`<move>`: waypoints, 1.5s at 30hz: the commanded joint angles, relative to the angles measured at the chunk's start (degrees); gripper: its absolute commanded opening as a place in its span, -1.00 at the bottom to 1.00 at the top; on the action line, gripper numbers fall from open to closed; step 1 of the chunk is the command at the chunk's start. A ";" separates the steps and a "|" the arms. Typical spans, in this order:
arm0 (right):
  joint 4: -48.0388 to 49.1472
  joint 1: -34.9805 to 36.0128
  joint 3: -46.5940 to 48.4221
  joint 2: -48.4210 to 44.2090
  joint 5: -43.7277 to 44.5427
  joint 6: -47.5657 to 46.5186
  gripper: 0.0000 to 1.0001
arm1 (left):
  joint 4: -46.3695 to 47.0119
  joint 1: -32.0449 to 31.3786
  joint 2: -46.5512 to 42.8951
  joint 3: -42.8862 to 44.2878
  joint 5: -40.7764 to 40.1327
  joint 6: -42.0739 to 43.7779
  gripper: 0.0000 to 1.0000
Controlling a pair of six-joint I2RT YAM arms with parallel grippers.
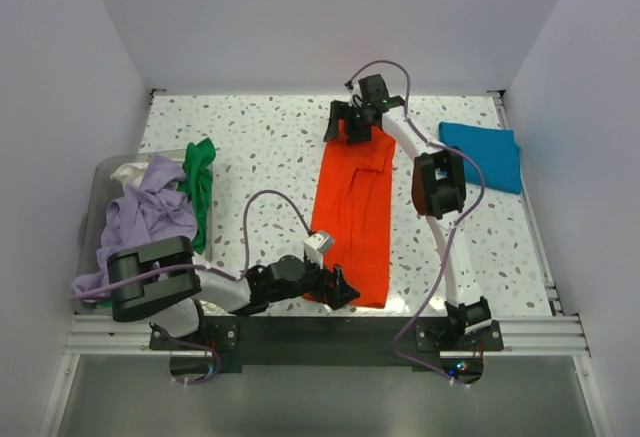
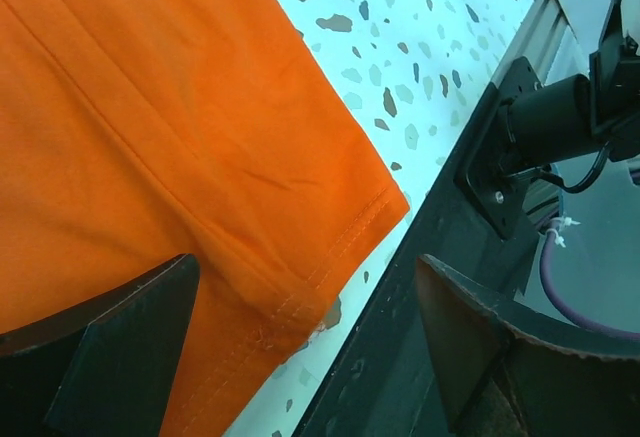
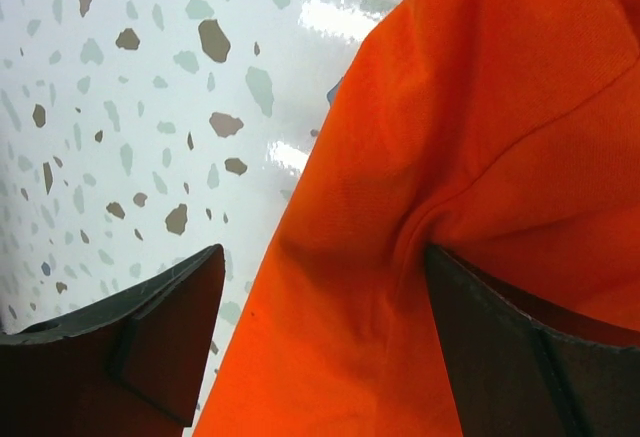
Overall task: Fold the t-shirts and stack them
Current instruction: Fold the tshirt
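Evidently we are midway through folding the orange t-shirt (image 1: 355, 212), which lies flat on the speckled table (image 1: 260, 147) as a long narrow strip, its sides already turned in. The left gripper (image 1: 340, 289) sits at the shirt's near end with its jaws spread wide. In its wrist view the stitched hem corner lies loose between the fingers, and nothing is held. The right gripper (image 1: 352, 122) is at the shirt's far end, jaws also wide apart. The cloth puckers slightly between them but is not pinched.

We judge the next move to be a crosswise fold, which calls for closing on one end of the strip and carrying it over onto the other. The grip must catch every layer, or the strip will likely splay open.

The fabric looks soft and mostly smooth, with faint creases. To the shirt's right lies a folded teal t-shirt (image 1: 482, 154), presumably the start of the stack. To its left, lavender (image 1: 145, 215), green (image 1: 200, 182) and whitish (image 1: 130, 170) t-shirts are heaped in a bin (image 1: 100, 182), unfolded.
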 commanded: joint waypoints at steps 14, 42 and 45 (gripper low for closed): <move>12.63 4.85 -50.65 -57.25 10.77 2.80 0.69 | -32.10 1.00 -22.32 4.94 -22.37 10.80 1.00; 2.26 31.48 -99.02 -84.62 24.50 29.00 0.20 | -46.79 10.76 -21.36 5.82 -12.35 8.87 0.92; 1.74 33.68 -99.81 -84.44 24.86 30.84 0.17 | -46.61 11.03 -21.36 5.73 -10.51 8.96 0.92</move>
